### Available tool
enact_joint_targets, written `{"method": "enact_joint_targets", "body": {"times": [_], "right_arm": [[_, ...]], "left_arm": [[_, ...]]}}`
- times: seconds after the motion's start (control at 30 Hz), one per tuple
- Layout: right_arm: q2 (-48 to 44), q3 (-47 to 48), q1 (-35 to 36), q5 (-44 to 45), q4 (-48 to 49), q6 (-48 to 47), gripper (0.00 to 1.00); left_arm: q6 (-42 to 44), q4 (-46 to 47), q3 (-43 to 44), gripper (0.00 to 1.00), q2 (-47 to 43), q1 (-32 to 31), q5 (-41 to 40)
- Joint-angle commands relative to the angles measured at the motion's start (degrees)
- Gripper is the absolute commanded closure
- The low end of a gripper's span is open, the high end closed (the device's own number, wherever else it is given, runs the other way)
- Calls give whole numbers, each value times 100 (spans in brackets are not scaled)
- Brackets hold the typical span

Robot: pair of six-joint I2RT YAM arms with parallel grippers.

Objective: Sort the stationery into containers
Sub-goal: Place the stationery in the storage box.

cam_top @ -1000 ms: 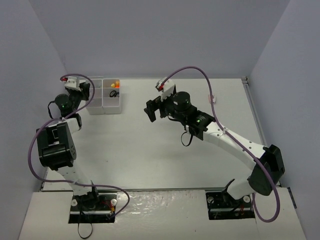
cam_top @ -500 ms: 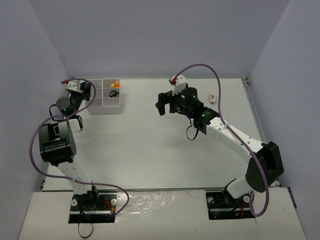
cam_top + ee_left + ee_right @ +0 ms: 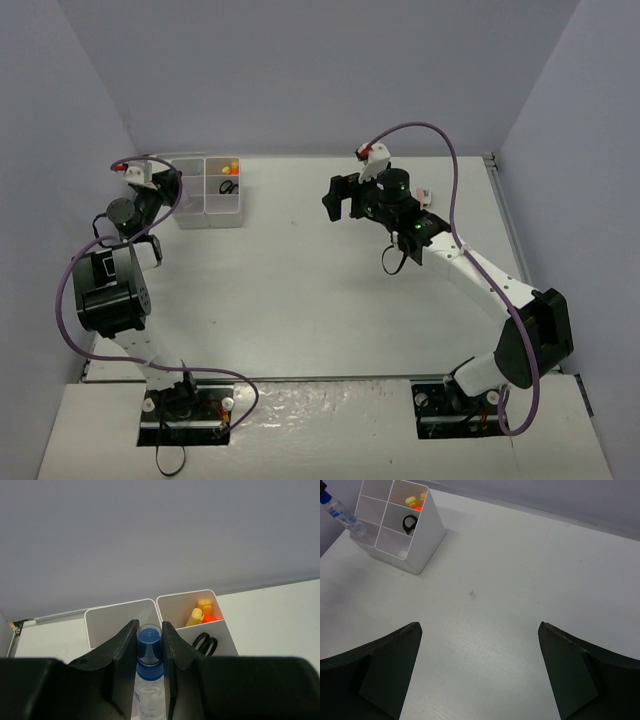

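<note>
My left gripper point(image 3: 149, 630) is shut on the small blue-capped bottle point(image 3: 149, 641) and holds it at the near left edge of the white organizer tray point(image 3: 120, 611). The bottle also shows in the right wrist view point(image 3: 340, 511), leaning by the tray's point(image 3: 429, 536) left side. In the tray lie a yellow stick point(image 3: 195, 616), the orange marker tip point(image 3: 210, 619) and black scissors point(image 3: 205, 643). My right gripper point(image 3: 479, 645) is open and empty above bare table, far right of the tray point(image 3: 208, 186). A pink piece point(image 3: 425, 195) lies beside the right arm. Pencil and tape ring are out of view.
The tray stands at the table's back left, close to the left wall. The right gripper point(image 3: 338, 197) hovers near the back middle, and the left gripper point(image 3: 166, 182) sits by the tray. Grey walls enclose the table on three sides.
The right arm has swung right and toward the back wall, gripper still open. The left gripper has shifted slightly left by the tray, still holding the bottle.
</note>
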Motion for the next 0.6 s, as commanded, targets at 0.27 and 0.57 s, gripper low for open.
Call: {"method": "enact_joint_targets", "body": {"times": [0.27,0.57], "right_arm": [[-270,91,-236,162,211,162,0],[581,550,-1663,1185,-764,1018,46]], "left_arm": [[264,21,222,100,-67,11,183],[550,-140,122,71,92,2,64]]}}
